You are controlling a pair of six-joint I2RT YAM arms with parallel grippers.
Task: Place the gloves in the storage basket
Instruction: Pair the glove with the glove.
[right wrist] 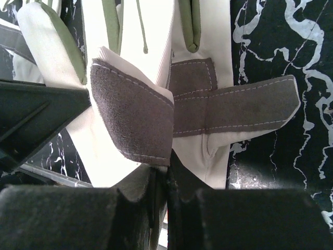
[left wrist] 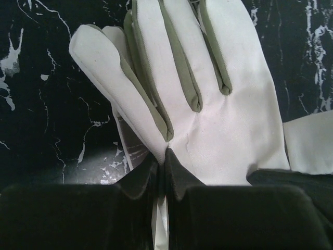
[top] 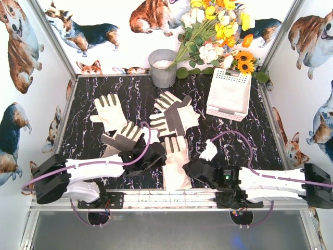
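Table (top: pixel 260 146): black marble top. Storage basket (top: pixel 227 114), white and perforated, sits at 2 o'clock. A grey bucket (top: pixel 163 67) stands at 12 o'clock, with flowers (top: pixel 218 31) just to its right.

Gloves (top: pixel 174 117): all lie on the tabletop, outside the basket.
- One cream glove (top: pixel 109 112) lies flat at 10 o'clock.
- A second glove (top: pixel 125 136), with grey patches, overlaps the first one's near edge.
- A crossed pair lies at centre.
- One long pale glove (top: pixel 177 164) lies at 6 o'clock, between the two grippers.

Left gripper (top: pixel 160 151), at 7 o'clock:
- In the wrist view its jaws are nearly closed.
- A thin strip of white fabric shows between them, at the edge of glove A (left wrist: pixel 218 120).
- Glove A lies flat on the marble, fingers pointing away from the camera, with green-grey side panels between them.
- I cannot match glove A to a glove in the top view with certainty.

Right gripper (top: pixel 191 166), at 5 o'clock:
- Its jaws are nearly closed (right wrist: pixel 167 166), pinching the cuff end of glove B (right wrist: pixel 130 114).
- The grey suede cuff is folded over on itself just above the jaws.
- A grey strap runs off toward 3 o'clock.
- The glove's fingers reach toward 12 o'clock.
- From above, a white camera mount stands up on this gripper.
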